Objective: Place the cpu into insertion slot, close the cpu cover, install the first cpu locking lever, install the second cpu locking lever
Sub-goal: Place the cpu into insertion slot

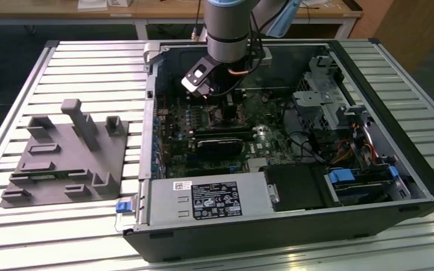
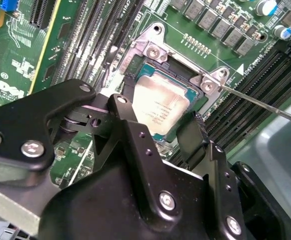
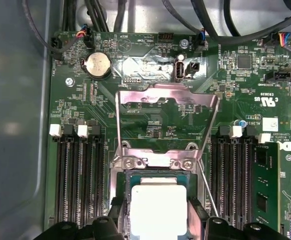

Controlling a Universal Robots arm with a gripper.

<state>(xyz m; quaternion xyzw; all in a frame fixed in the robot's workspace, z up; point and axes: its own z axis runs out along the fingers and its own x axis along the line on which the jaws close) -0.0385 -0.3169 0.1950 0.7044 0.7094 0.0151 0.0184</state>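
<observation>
- While the cpu [image 2: 160, 105] sits in the insertion slot [image 2: 178, 75] directly under the gripper [image 2: 160, 111], that gripper is open and not clamping it.
- Ahead of the gripper the cpu cover [image 3: 165, 92] stands open; closing it and latching both levers [image 2: 260, 102] remain.

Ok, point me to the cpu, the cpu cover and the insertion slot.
cpu [image 3: 158, 210]: first wrist view, middle of its pale face.
cpu cover [image 3: 165, 92]: first wrist view, frame bar opposite the hinge.
insertion slot [image 2: 144, 45]: second wrist view, shiny rim beside a screw.
</observation>
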